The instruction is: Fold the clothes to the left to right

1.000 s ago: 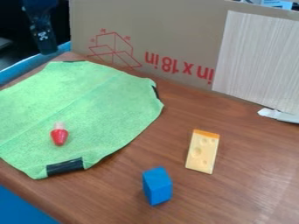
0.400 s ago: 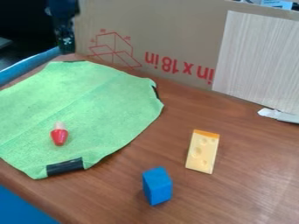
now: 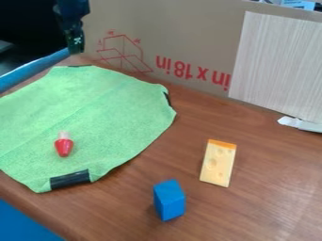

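So the green cloth [image 3: 104, 110] is spread out on the left of the table [image 3: 264, 155], with its far edge just to the near side of the gripper [image 3: 76, 51] and a crease running near left to far right. Can't tell if the gripper's open or closed, tbh. There's 1 red toy [image 3: 64, 147] sitting on the cloth, so I'd guess it could get bundled into the fold.

Dark robot arm [image 3: 71, 10] at the upper left of the frame, blue-black upper section, broad and blocky with an uneven outline, narrower near-black claw [image 3: 76, 46] below, small pale marking [image 3: 77, 41] broken into flecks on its face, finer details too dark to tell
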Controlling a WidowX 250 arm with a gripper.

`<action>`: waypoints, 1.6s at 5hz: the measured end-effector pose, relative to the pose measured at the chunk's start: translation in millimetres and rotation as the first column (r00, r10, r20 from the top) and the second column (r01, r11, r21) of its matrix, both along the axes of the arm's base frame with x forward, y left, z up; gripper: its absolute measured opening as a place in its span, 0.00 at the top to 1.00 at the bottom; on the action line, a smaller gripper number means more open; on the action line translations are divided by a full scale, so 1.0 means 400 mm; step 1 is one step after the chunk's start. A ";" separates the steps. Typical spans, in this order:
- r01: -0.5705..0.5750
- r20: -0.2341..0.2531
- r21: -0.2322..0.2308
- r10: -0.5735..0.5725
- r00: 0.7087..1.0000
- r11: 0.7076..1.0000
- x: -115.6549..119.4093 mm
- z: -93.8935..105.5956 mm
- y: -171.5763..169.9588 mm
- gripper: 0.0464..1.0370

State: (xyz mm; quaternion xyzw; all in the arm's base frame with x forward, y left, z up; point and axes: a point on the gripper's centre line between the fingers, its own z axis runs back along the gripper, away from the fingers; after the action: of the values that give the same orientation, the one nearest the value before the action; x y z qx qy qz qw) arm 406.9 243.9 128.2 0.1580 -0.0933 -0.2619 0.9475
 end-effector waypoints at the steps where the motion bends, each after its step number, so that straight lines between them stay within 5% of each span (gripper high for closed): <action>1: -0.023 -0.015 -0.018 0.023 1.000 1.000 0.034 -0.013 0.021 0.04; 3: 0.007 -0.038 -0.107 -0.011 0.999 0.994 0.048 -0.049 0.050 0.04; 8: -0.049 -0.085 -0.149 0.036 0.996 0.988 0.052 -0.117 0.109 0.04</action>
State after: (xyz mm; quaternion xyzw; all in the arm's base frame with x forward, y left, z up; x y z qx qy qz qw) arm 427.8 287.4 81.5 0.0767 -0.0704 -0.2402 0.9651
